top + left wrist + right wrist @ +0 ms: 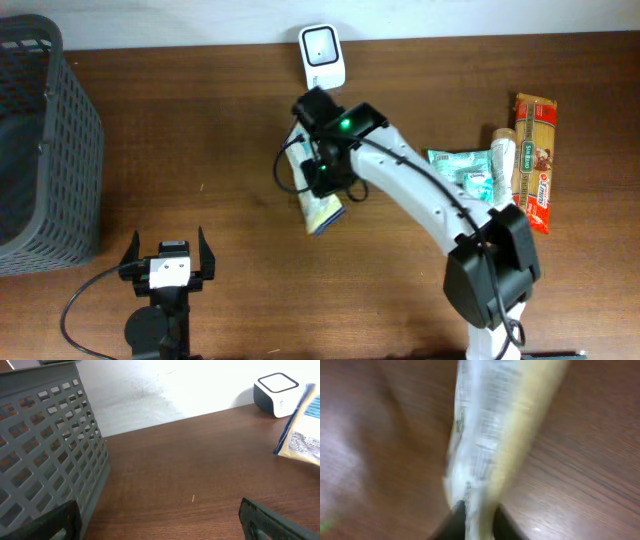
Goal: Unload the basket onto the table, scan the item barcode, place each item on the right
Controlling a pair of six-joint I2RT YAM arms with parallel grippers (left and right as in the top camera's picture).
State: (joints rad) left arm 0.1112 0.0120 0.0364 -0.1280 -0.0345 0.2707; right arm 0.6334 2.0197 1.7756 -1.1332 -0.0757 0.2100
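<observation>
Packet (322, 212), a long flat pouch, pale yellow w/ blue edge & fine print, sits tilted just in front of the white scanner (323, 52), apparently off the bench (200, 150), pinched partway along its length in the right gripper (476, 516); left gripper (170, 262) gapes wide, empty. Prob. light, soft, slick film that flops & twists: best held at an end seam, printed face kept clear.
</observation>
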